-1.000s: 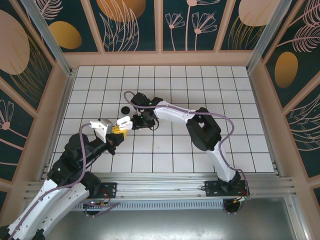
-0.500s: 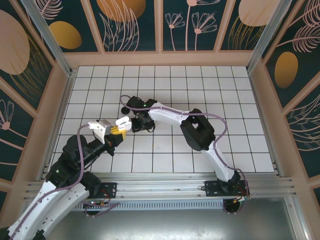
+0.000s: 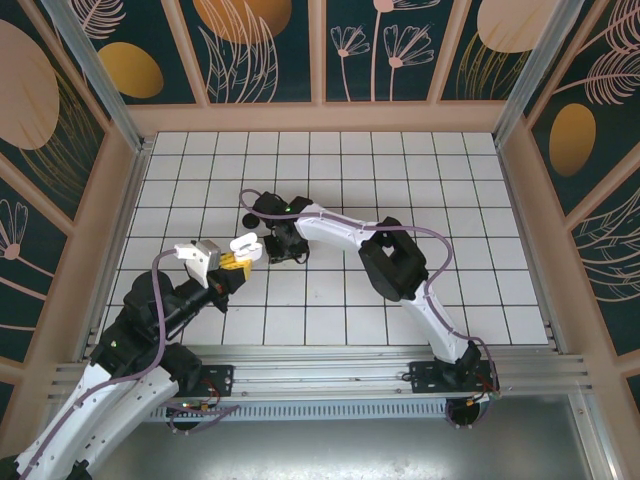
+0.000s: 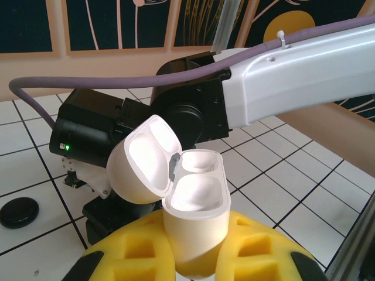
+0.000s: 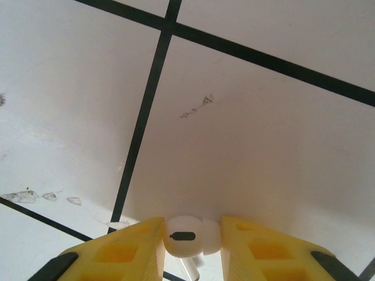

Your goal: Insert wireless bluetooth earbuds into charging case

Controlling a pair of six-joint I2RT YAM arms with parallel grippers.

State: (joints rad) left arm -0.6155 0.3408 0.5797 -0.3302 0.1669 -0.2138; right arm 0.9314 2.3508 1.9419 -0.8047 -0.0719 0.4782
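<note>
Left claw: yellow pads clamped on the lower body of the white charging case. It is held off the table and tilted, with the lid hinged open to the left. Both wells look empty from the left wrist view. A black disc lies on the table further left, apart from everything.

Right claw is just beside the case, low over the tiles. In the right wrist view its pads are closed on a white earbud, touching it on both sides with the stem pointing down. Can't tell whether the bud is clear of the table yet.

Risks from here:
- The grip is on the bud's rounded head. That's a small, slick contact patch, so it could rotate or squirt out on the lift.
- If the bud twists in the pads, the stem won't line up with the well and will jam on the rim.
- The case is tilted, so the approach has to match that angle or the bud skids off the lip.
- The open lid sits on the right arm's side, and a bump could swing it shut or shift the case in the left pads.
- The arms are very close, so wrist-to-wrist contact is possible during transfer.
</note>
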